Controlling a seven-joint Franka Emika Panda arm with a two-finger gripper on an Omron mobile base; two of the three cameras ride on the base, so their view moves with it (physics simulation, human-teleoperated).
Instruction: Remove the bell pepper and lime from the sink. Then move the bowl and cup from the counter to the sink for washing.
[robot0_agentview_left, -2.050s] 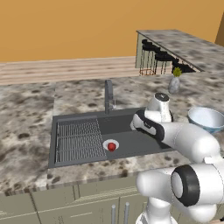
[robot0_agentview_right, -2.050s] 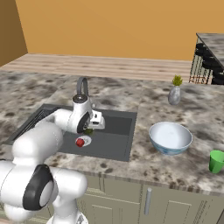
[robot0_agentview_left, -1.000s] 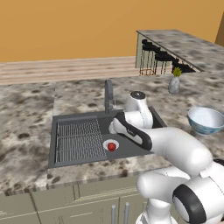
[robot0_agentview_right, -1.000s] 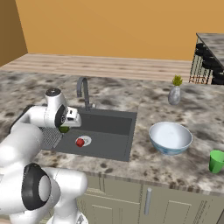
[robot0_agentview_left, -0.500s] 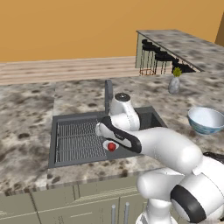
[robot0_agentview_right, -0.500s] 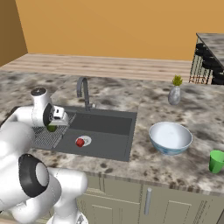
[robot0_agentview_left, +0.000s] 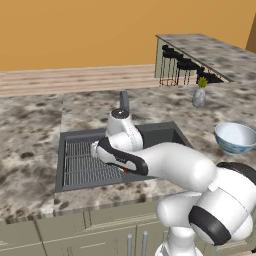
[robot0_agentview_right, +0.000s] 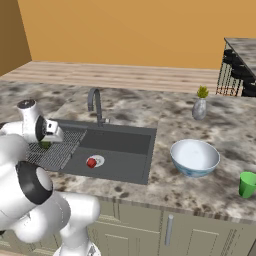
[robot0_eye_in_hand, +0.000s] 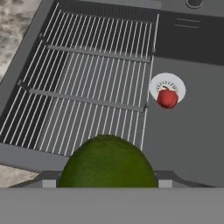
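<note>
My gripper (robot0_agentview_right: 46, 141) is shut on the dark green lime (robot0_eye_in_hand: 108, 164), which hangs above the left part of the sink (robot0_agentview_right: 120, 142), over the ribbed rack (robot0_eye_in_hand: 83, 83). In the right base view the lime (robot0_agentview_right: 45, 145) peeks out under the hand. The small red bell pepper (robot0_eye_in_hand: 167, 98) rests on the white drain ring on the sink floor, and it shows as a red dot (robot0_agentview_right: 91, 162) from the right. On the counter (robot0_agentview_right: 165, 120) to the right of the sink stand the wide pale blue bowl (robot0_agentview_right: 194, 157) and, further right, the bright green cup (robot0_agentview_right: 247, 184).
A dark faucet (robot0_agentview_right: 95, 102) rises behind the sink. A grey vase with a plant (robot0_agentview_right: 200, 106) stands on the counter at the back right. The raised stone bar with stools (robot0_agentview_left: 210, 55) lies beyond it. My white arm stretches across the sink's front.
The arm has swung left across the sink with the lime in the gripper, from above the drain to above the rack. The bell pepper, bowl and cup have stayed put.
</note>
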